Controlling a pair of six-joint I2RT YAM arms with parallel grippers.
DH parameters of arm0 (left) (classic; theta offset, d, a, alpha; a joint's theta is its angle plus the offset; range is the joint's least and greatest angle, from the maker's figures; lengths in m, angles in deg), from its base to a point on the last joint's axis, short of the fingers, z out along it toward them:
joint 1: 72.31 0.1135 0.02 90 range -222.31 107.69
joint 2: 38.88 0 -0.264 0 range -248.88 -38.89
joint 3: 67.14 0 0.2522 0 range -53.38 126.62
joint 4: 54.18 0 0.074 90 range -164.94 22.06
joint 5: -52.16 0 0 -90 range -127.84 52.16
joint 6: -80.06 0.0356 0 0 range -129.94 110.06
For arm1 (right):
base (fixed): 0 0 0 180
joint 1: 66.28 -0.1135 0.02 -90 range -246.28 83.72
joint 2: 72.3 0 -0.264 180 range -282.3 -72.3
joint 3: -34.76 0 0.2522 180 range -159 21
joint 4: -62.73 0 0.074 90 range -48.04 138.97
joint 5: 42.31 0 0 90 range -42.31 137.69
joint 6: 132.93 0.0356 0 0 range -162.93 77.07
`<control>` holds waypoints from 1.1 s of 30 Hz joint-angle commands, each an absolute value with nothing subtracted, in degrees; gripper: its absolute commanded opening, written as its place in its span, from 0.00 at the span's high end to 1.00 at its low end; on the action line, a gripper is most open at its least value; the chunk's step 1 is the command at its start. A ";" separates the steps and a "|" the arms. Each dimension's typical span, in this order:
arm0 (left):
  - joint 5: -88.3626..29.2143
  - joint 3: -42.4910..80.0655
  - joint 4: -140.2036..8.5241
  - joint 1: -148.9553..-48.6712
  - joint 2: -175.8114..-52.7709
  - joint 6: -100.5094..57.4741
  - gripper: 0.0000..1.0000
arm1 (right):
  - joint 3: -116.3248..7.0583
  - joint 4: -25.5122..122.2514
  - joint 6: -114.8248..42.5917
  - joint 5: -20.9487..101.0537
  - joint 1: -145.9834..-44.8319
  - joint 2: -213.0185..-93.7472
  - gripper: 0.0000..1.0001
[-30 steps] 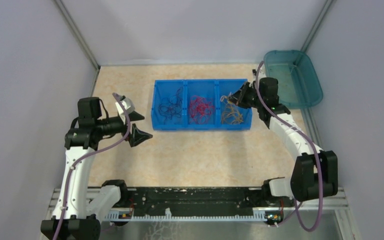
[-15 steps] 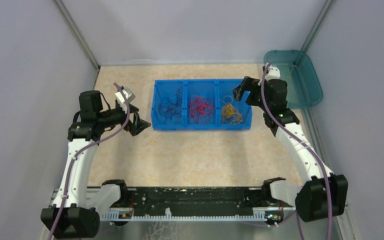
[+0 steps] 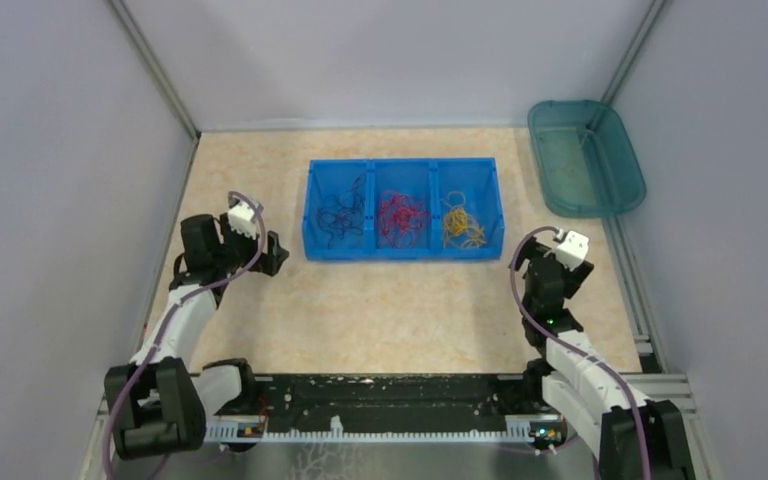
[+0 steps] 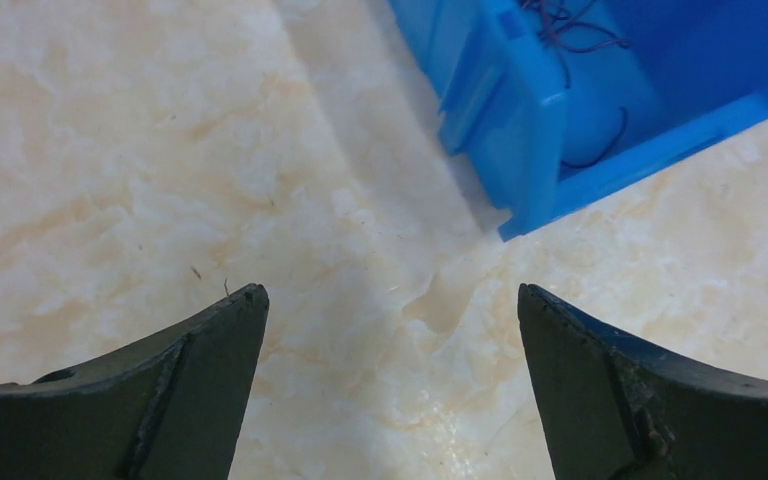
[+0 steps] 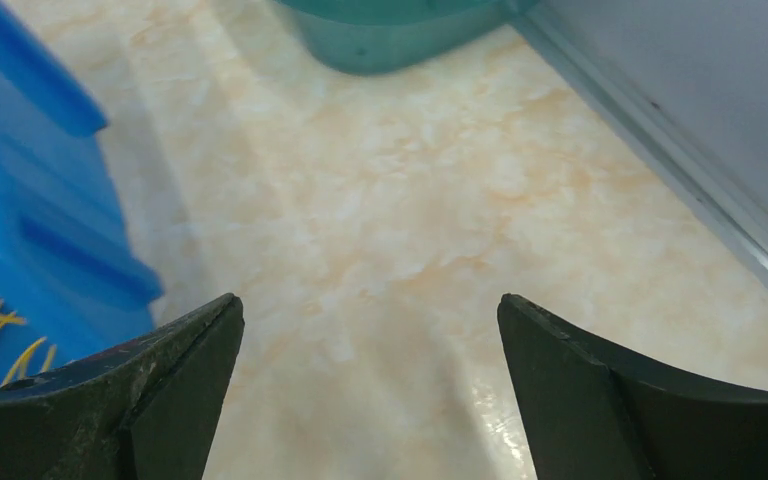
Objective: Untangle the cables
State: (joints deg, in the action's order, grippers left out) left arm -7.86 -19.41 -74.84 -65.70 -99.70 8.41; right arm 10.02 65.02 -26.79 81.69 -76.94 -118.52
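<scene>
In the blue three-part bin [image 3: 400, 251] at upper centre of the top view, dark cables [image 3: 339, 212] are seen at left, red cables [image 3: 402, 220] in the middle and yellow cables [image 3: 462, 227] at right, while the left claw [image 4: 388, 300] and right claw [image 5: 370, 305] are held wide and empty above the desk [image 3: 400, 305].

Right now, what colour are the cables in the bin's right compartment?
Yellow-orange; the cables show best in the top external view.

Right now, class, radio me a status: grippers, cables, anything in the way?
Left gripper open, empty. Right gripper open, empty. Dark, red, yellow cables separated in blue bin compartments. Teal tub aside, nothing blocking.
</scene>
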 commanded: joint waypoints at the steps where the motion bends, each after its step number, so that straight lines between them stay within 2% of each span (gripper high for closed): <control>1: -10.67 -26.03 -53.29 -64.37 -101.02 2.44 0.00 | 11.23 80.41 -27.54 93.62 -76.93 -118.37 0.01; 7: -11.44 -36.66 -28.83 -64.30 -104.32 -2.91 0.00 | 13.66 90.96 -28.29 94.14 -76.41 -124.86 0.01; 12: -9.17 -41.98 -6.97 -64.36 -114.06 -7.22 0.00 | 15.20 101.30 -30.80 93.07 -75.57 -130.07 0.01; 17: -10.94 -42.03 7.38 -64.44 -125.96 -9.04 0.00 | 15.32 111.22 -34.82 90.50 -75.15 -139.16 0.01; 22: -14.04 -42.85 5.18 -66.48 -125.19 -7.24 0.00 | 15.08 123.24 -39.82 84.23 -74.89 -149.72 0.01; 25: -17.86 -48.21 24.67 -68.74 -131.72 -6.30 0.00 | 12.59 120.91 -42.96 73.97 -74.87 -152.33 0.01; 26: -18.61 -48.23 23.00 -69.25 -131.07 -5.70 0.00 | 13.11 122.50 -42.73 73.77 -74.69 -154.02 0.01; 27: -19.19 -47.05 17.26 -69.93 -128.87 -5.11 0.00 | 14.06 129.33 -43.59 73.98 -74.57 -156.84 0.01; 28: -19.90 -44.76 10.24 -70.81 -127.01 -4.43 0.00 | 13.85 129.30 -44.35 74.28 -74.71 -157.46 0.01; 30: -20.90 -38.86 0.93 -71.36 -128.83 -3.70 0.00 | 11.47 120.61 -41.80 73.48 -73.96 -155.30 0.01; 33: -22.07 -39.14 2.37 -71.76 -129.16 -3.64 0.00 | 11.17 120.30 -40.98 72.55 -72.66 -155.58 0.01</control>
State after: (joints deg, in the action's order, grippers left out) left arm -18.94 -40.96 3.91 -71.12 -129.06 -5.10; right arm 13.76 118.09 -41.46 75.92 -74.27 -156.16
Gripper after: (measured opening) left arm 0.998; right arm 0.990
